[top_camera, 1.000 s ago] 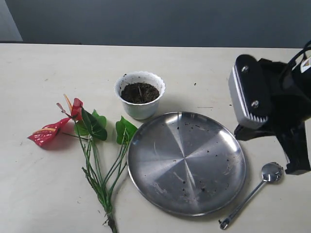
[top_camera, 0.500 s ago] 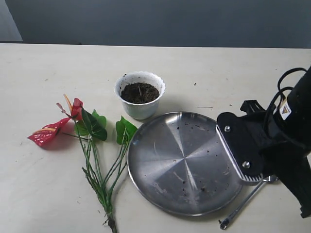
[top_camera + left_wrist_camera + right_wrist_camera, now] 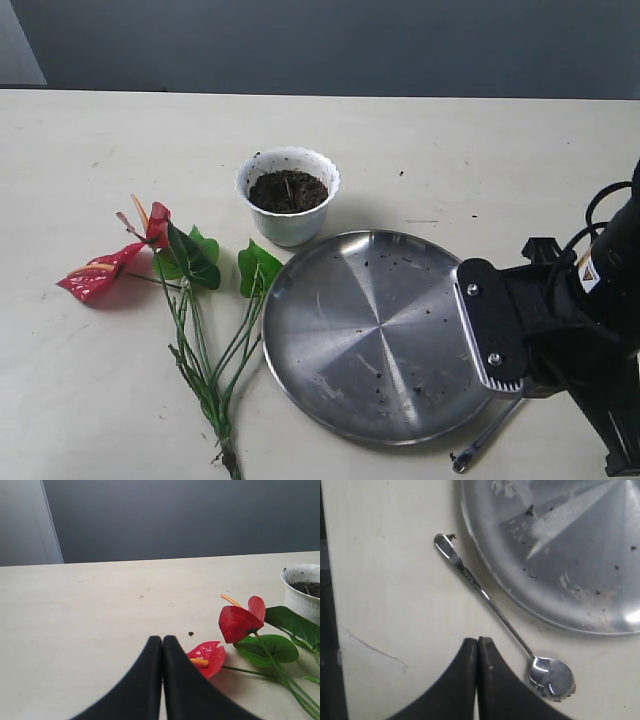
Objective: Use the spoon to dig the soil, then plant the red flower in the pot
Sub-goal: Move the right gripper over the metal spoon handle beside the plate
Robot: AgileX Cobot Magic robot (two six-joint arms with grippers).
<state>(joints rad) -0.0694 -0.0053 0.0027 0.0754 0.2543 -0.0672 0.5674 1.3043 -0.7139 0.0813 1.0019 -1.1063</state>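
Near the desk's (image 3: 90, 150) front right corner we hover our right gripper (image 3: 478, 642) just beside the slim shiny silver spoon (image 3: 492, 611), its jaws pressed together and holding nothing. The spoon lies flat on the desk, just beside the rim of the large round steel plate (image 3: 300, 300), its handle end toward the front edge. We judge the first step, fetching the spoon, is in hand and not yet done. Next we need to part the jaws, line them across the thin handle and come down on it. Toward the middle of the desk the small white scalloped pot (image 3: 287, 225) holds the dark crumbly soil (image 3: 288, 191). By the left edge the red flower with long green stems (image 3: 160, 255) lies flat; our left gripper (image 3: 162, 639), shut and empty, sits just beside a bloom.
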